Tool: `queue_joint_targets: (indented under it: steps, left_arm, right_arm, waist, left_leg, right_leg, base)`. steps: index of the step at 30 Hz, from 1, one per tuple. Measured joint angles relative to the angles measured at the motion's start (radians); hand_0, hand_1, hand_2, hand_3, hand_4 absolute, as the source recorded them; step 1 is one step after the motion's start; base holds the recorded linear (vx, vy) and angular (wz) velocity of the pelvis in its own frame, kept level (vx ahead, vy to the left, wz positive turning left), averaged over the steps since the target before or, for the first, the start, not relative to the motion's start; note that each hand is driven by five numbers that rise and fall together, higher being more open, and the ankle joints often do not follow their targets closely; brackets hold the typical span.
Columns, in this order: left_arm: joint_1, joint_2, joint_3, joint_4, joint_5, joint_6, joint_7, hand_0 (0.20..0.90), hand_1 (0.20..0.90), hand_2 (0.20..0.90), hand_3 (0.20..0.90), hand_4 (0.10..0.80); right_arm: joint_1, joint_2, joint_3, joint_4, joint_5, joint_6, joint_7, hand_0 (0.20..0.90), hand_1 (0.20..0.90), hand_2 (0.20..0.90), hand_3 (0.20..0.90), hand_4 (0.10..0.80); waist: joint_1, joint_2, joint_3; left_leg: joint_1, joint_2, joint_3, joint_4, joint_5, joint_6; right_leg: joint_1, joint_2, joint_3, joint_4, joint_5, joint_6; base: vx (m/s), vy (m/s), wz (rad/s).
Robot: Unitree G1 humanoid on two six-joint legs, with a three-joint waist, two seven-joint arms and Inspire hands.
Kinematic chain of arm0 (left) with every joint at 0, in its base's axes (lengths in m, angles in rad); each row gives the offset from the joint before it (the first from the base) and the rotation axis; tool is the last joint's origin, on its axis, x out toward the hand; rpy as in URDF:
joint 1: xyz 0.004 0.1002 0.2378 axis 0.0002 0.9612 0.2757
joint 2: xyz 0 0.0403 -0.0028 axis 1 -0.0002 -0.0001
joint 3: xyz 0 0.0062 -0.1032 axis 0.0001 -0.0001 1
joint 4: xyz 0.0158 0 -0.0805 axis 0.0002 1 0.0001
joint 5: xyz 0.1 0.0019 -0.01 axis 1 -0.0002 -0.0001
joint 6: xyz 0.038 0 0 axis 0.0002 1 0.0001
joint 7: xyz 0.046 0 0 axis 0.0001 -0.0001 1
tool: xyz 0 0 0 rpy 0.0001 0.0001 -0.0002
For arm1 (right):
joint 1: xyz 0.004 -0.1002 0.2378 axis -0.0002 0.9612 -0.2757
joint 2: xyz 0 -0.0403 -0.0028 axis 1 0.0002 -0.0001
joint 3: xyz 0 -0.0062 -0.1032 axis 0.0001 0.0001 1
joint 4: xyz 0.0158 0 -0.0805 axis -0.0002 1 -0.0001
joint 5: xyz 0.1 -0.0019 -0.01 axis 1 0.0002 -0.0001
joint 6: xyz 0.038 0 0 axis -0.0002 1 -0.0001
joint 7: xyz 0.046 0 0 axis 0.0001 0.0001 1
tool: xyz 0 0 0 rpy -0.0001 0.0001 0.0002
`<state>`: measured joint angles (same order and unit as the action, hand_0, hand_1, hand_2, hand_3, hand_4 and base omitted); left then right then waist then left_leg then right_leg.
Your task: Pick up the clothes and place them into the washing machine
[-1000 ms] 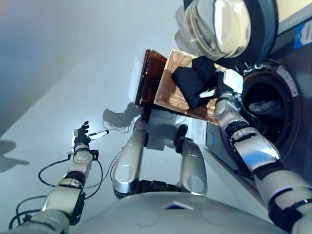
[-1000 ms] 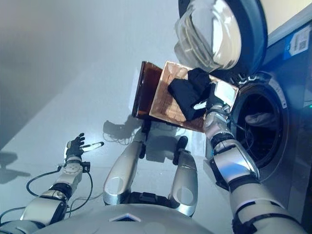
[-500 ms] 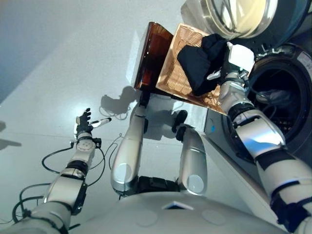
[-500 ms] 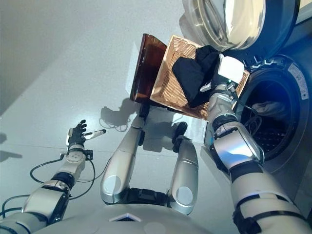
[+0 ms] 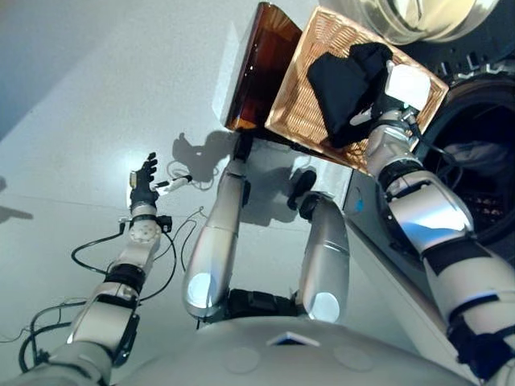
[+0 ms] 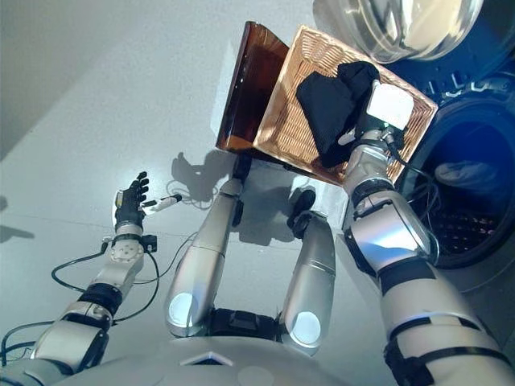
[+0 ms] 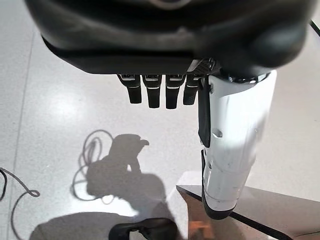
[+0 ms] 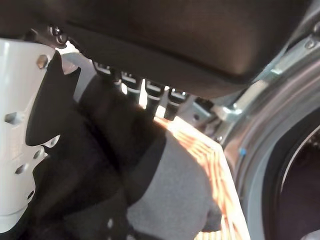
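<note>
Far out on the robot's left, the left hand (image 5: 145, 182) hangs over the bare floor (image 5: 96, 96) with its fingers straight and relaxed, holding nothing; it is well apart from everything the task concerns and looks idle.

Toward the middle stands a wicker basket (image 6: 299, 104), tipped up beside a brown panel (image 6: 248, 88). The clothes (image 5: 342, 84) lie in this basket: a dark, crumpled bundle, black for the most part, with a grey patch showing in the right wrist view (image 8: 175, 190). The bundle's long axis runs roughly along the line from the right forearm up toward the basket's far corner.

The right hand (image 6: 364, 121) is at the bundle's near right edge, touching it, so it is by far the nearer hand. Its fingers (image 8: 150, 97) reach down into the dark cloth with the thumb alongside, but whether they have closed on the fabric cannot be told.

Just right of the basket gapes the washing machine (image 5: 483, 161), its glass door (image 6: 402, 24) swung open above, with something pale already inside the drum. The move, as judged, is a short carry rightward from basket to opening.
</note>
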<state>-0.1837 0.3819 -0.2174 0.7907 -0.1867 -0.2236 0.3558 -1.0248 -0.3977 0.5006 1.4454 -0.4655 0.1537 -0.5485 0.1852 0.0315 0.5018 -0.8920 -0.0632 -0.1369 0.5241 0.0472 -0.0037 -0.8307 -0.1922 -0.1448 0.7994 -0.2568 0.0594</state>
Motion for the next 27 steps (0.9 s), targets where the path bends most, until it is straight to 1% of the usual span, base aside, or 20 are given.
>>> queue_joint_targets:
  steps: [1,3,6,7,8,9,10,11,14,17,19,23,24,27]
  left_arm:
    - [0.019,0.006,0.001,-0.043,0.000,-0.001,-0.001,0.900,0.900,0.900,0.900,0.800]
    - [0.031,0.008,0.002,-0.060,0.000,-0.002,-0.002,0.900,0.900,0.900,0.900,0.800]
    - [0.056,0.008,0.001,-0.068,0.001,0.000,-0.007,0.900,0.900,0.900,0.900,0.800]
    - [0.068,0.014,0.003,-0.089,0.004,-0.001,-0.007,0.900,0.900,0.900,0.900,0.800]
    - [0.071,0.018,0.003,-0.096,0.007,-0.003,-0.008,0.900,0.900,0.900,0.900,0.800]
    - [0.072,0.019,0.004,-0.094,0.008,-0.001,-0.008,0.900,0.900,0.900,0.900,0.800]
    - [0.077,0.019,0.004,-0.093,0.008,-0.001,-0.008,0.900,0.900,0.900,0.900,0.800]
    - [0.084,0.019,0.003,-0.092,0.009,0.000,-0.009,0.900,0.900,0.900,0.900,0.800]
    - [0.081,0.021,0.007,-0.097,0.016,-0.003,-0.009,0.900,0.900,0.900,0.900,0.800]
    - [0.081,0.022,0.007,-0.094,0.018,-0.001,-0.009,0.900,0.900,0.900,0.900,0.800]
    - [0.081,0.022,0.007,-0.093,0.019,-0.001,-0.008,0.900,0.900,0.900,0.900,0.800]
    - [0.079,0.021,0.004,-0.078,0.022,-0.001,-0.008,0.900,0.900,0.900,0.900,0.800]
    - [0.079,0.021,0.004,-0.072,0.022,-0.001,-0.008,0.900,0.900,0.900,0.900,0.800]
    - [0.065,0.020,0.004,-0.043,0.022,0.000,-0.008,0.900,0.900,0.900,0.900,0.800]
  right_arm:
    - [0.000,-0.013,0.001,-0.003,0.000,0.000,0.000,0.900,0.900,0.900,0.900,0.800]
    - [-0.001,-0.023,-0.001,-0.008,-0.001,0.001,0.002,0.900,0.900,0.900,0.900,0.800]
    - [-0.001,-0.026,0.001,-0.006,-0.002,0.001,0.004,0.900,0.900,0.900,0.900,0.800]
    - [-0.001,-0.026,0.001,-0.004,-0.002,0.003,0.005,0.310,0.310,0.310,0.310,0.378]
    - [-0.001,-0.027,-0.001,-0.003,-0.002,0.005,0.005,0.200,0.200,0.200,0.200,0.300]
    - [-0.001,-0.031,0.000,-0.004,-0.004,0.007,0.006,0.200,0.200,0.200,0.200,0.300]
    - [0.000,-0.033,0.000,-0.005,-0.009,0.006,0.006,0.200,0.200,0.200,0.200,0.300]
    - [-0.001,-0.035,0.001,-0.006,-0.022,0.005,0.005,0.200,0.200,0.200,0.200,0.300]
    - [-0.004,-0.050,0.000,-0.009,-0.036,0.014,0.003,0.200,0.200,0.200,0.200,0.300]
    - [-0.012,-0.063,0.001,-0.009,-0.038,0.021,0.005,0.200,0.200,0.200,0.200,0.300]
    - [-0.012,-0.064,0.000,-0.007,-0.038,0.022,0.005,0.200,0.200,0.200,0.200,0.300]
    - [-0.007,-0.063,0.000,-0.005,-0.038,0.020,0.023,0.200,0.200,0.200,0.200,0.300]
    - [-0.006,-0.063,0.000,-0.005,-0.038,0.020,0.024,0.200,0.200,0.200,0.200,0.300]
    - [-0.005,-0.062,0.000,-0.005,-0.038,0.020,0.027,0.200,0.200,0.200,0.200,0.300]
  waist:
    - [0.001,0.001,0.000]
    - [0.008,0.003,0.001]
    - [0.021,0.008,-0.002]
    - [0.022,0.009,-0.002]
    - [0.024,0.009,-0.002]
    - [0.024,0.010,-0.002]
    - [0.024,0.014,-0.005]
    - [0.023,0.020,-0.009]
    - [0.025,0.030,-0.015]
    - [0.031,0.040,-0.025]
    - [0.042,0.042,-0.026]
    - [0.044,0.049,-0.034]
    - [0.042,0.052,-0.035]
    - [0.041,0.054,-0.037]
  left_leg:
    - [-0.013,-0.001,0.000,-0.003,-0.001,-0.002]
    - [-0.025,-0.001,0.000,0.007,-0.009,-0.013]
    - [-0.027,-0.001,0.003,0.017,-0.011,-0.014]
    - [-0.027,-0.001,0.005,0.012,-0.011,-0.014]
    - [-0.027,-0.001,0.004,0.009,-0.012,-0.015]
    - [-0.028,-0.004,0.004,0.021,-0.023,-0.026]
    - [-0.033,-0.004,0.004,0.036,-0.029,-0.026]
    - [-0.037,-0.003,0.004,0.045,-0.030,-0.023]
    - [-0.040,-0.004,0.004,0.047,-0.031,-0.023]
    - [-0.038,-0.004,0.004,0.035,-0.031,-0.023]
    - [-0.032,-0.002,0.002,0.033,-0.030,-0.023]
    - [-0.021,-0.001,-0.002,0.034,-0.021,-0.018]
    - [-0.018,-0.001,-0.002,0.035,-0.018,-0.023]
    - [-0.007,-0.001,-0.002,0.036,-0.017,-0.023]
  right_leg:
    - [-0.016,0.001,0.003,0.008,-0.003,-0.004]
    - [-0.031,-0.010,0.003,0.013,-0.004,-0.006]
    - [-0.035,0.005,0.018,0.025,-0.004,-0.006]
    - [-0.038,0.007,0.023,0.024,-0.004,-0.006]
    - [-0.038,0.005,0.021,0.022,-0.004,-0.007]
    - [-0.038,-0.004,0.022,0.019,-0.004,-0.007]
    - [-0.037,-0.004,0.021,0.020,-0.005,-0.007]
    - [-0.037,0.007,0.021,0.029,-0.006,-0.006]
    - [-0.036,0.006,0.022,0.031,-0.010,-0.003]
    - [-0.036,0.004,0.020,0.031,-0.013,-0.009]
    - [-0.035,0.007,0.020,0.036,-0.017,-0.011]
    - [-0.030,0.005,0.015,0.054,-0.034,-0.016]
    - [-0.029,0.004,0.014,0.056,-0.034,-0.016]
    - [-0.021,0.002,0.009,0.060,-0.031,-0.011]
  base:
    - [-0.002,0.022,0.18]
    - [-0.002,0.015,0.07]
    - [-0.001,0.002,-0.15]
    - [0.006,-0.005,0.08]
    - [0.012,-0.008,0.09]
    - [0.000,0.000,0.00]
    - [0.020,-0.005,-0.09]
    - [0.020,-0.006,-0.10]
    - [0.010,-0.004,0.04]
    - [0.000,-0.008,0.08]
    - [0.000,0.000,0.00]
    - [-0.003,-0.003,-0.01]
    - [0.000,0.000,0.00]
    - [0.000,0.000,0.00]
